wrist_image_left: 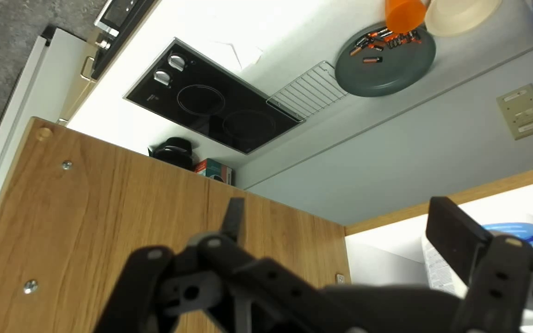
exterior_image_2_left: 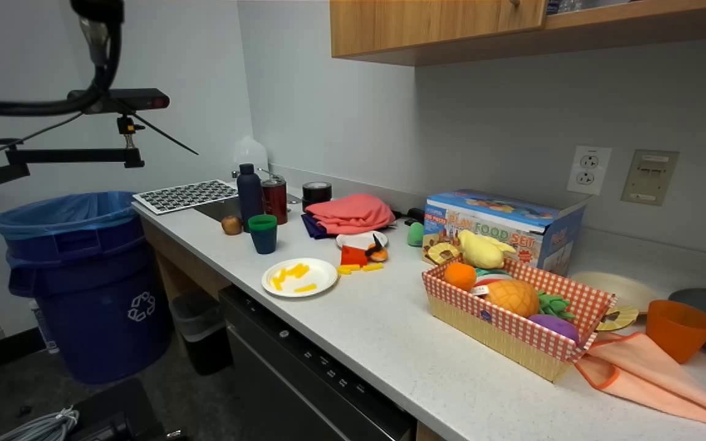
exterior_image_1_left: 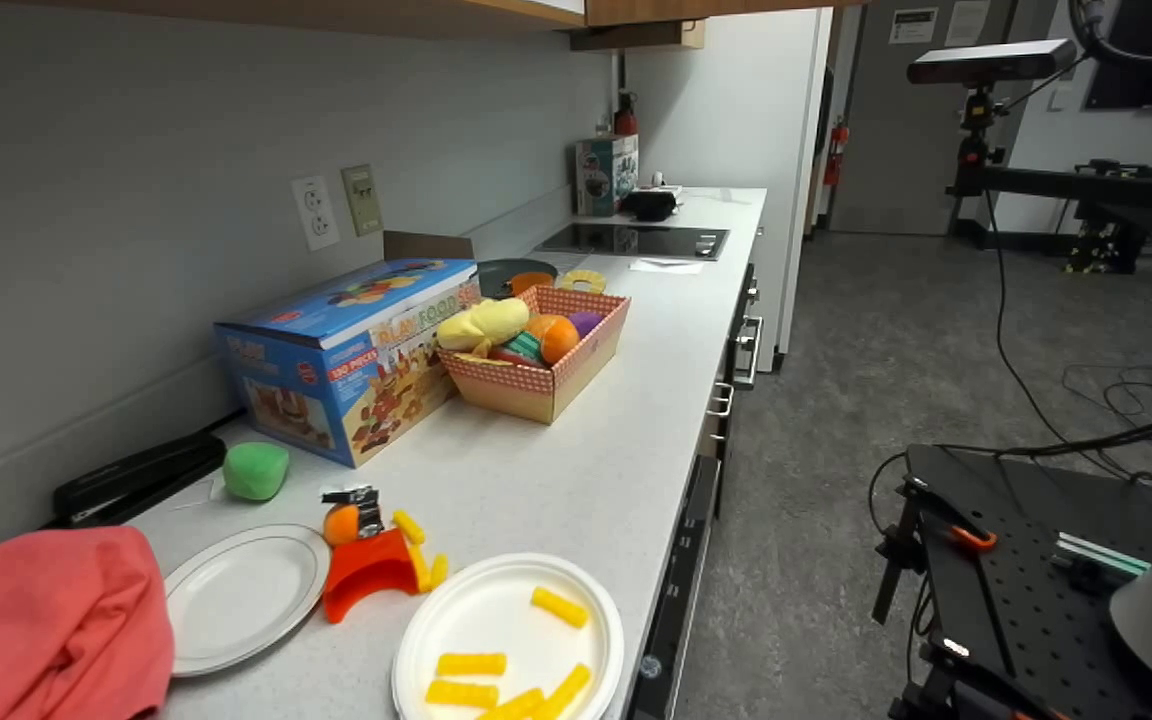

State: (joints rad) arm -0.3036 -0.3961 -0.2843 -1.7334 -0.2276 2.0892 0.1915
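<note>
In the wrist view my gripper (wrist_image_left: 342, 215) stands open, its fingers wide apart and nothing between them. A wooden cabinet door panel (wrist_image_left: 155, 231) with screws fills the left behind the fingers. At right, behind a dark finger pad (wrist_image_left: 454, 236), is the bright white inside of the cabinet (wrist_image_left: 382, 259). A white container (wrist_image_left: 442, 268) with printed text is partly hidden there by that finger. Whether the fingers touch the door or cabinet, I cannot tell. The gripper does not show in either exterior view, where the wooden cabinet (exterior_image_2_left: 439, 30) hangs above the counter.
Below lies the counter with a black cooktop (wrist_image_left: 215, 97), a wire rack (wrist_image_left: 310, 90), a dark plate (wrist_image_left: 387, 64) of batteries and an orange cup (wrist_image_left: 404, 16). Farther along are a food basket (exterior_image_2_left: 512, 324), a toy box (exterior_image_1_left: 356, 350) and a white plate (exterior_image_1_left: 516, 610) with yellow pieces.
</note>
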